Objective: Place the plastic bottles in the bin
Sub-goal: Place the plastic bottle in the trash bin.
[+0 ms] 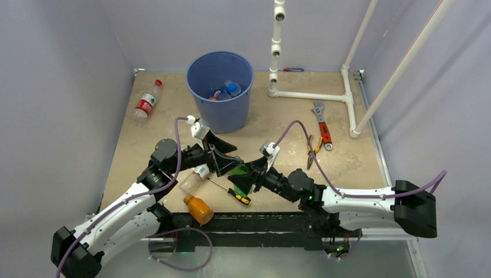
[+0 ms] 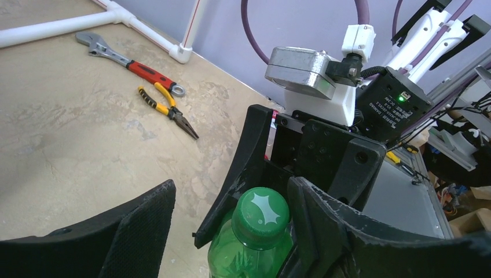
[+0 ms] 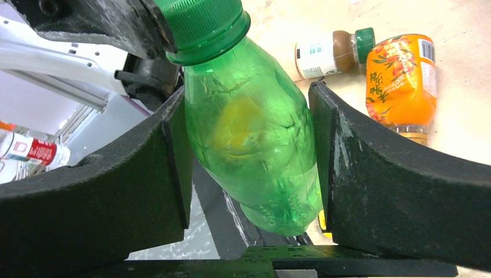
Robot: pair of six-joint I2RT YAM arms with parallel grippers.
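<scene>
The green bottle is held crosswise between the fingers of my right gripper, base down and cap pointing up into my left gripper. Under both grippers the sandy tabletop is running back to lilac walls, the blue bin standing just beyond my left gripper. My right fingers are squeezing the bottle's belly, while my left jaws are standing partly apart around the cap, one finger touching it.
</scene>
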